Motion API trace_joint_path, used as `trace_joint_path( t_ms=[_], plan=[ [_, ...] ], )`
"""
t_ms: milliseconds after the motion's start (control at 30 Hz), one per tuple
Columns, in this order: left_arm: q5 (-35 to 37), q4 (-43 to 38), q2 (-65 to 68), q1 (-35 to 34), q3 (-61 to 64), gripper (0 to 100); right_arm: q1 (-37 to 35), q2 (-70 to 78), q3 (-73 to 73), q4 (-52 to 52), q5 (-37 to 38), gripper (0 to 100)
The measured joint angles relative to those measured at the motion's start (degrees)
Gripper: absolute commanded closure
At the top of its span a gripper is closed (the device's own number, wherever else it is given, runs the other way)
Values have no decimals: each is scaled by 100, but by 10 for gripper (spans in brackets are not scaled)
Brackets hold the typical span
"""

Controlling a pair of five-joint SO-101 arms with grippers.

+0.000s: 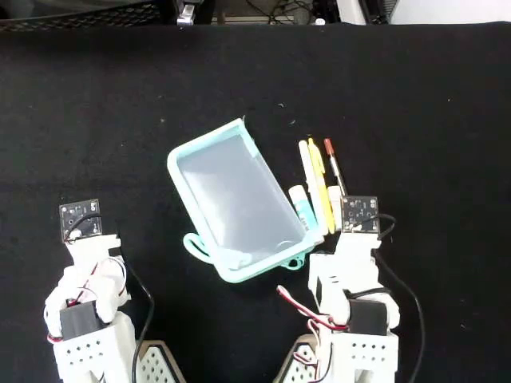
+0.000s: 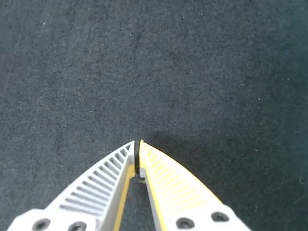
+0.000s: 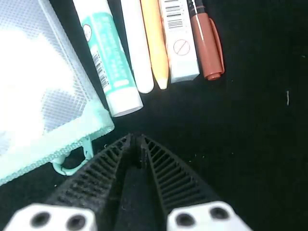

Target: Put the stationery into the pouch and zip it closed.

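Step in hand: I judge this is the very beginning. All the stationery lies outside the pouch (image 1: 235, 203), so the first pick is not yet done.
Left fingers: my left fingers (image 2: 138, 144) are closed tip to tip and hold nothing. They hang over bare black bench (image 1: 120, 104), well apart from the pouch.
Right fingers: my right fingers (image 3: 138, 140) are also pressed together and empty, near the ends of the stationery and just beside the pouch corner.
Pouch: a mint-green mesh pouch, flat on the bench and lying at an angle between my two arms. Its zip pull ring (image 3: 65, 167) is at the corner near my right fingers. I cannot tell if the zip is open.
Stationery: five pieces lie in a tight row beside the pouch. The glue stick (image 3: 108, 62) touches the pouch edge. After it come a white pen (image 3: 137, 48), an orange crayon-like stick (image 3: 155, 43), a white barcoded block (image 3: 179, 43), perhaps an eraser, and a brown marker (image 3: 207, 43).
Next move: I think the right fingers must open, go left to the near pouch corner and shift the pouch.
Difficulty: the pieces lie so close together that one finger has little room between them, so an outer piece looks easier.
Left arm's part: it probably has to come to the pouch and hold the mouth open.
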Motion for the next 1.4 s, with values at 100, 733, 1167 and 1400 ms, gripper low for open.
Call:
trace_joint_path(
  t_ms=[100,733,1167,1400],
  plan=[
    [0,0,0,0,0,970,0,0,0,0,0,984],
    [0,0,0,0,0,970,-35,0,0,-536,176,920],
    [0,0,0,0,0,970,-923,0,0,-765,2347,855],
    [0,0,0,0,0,970,-2171,0,0,-712,2127,855]
  ],
)
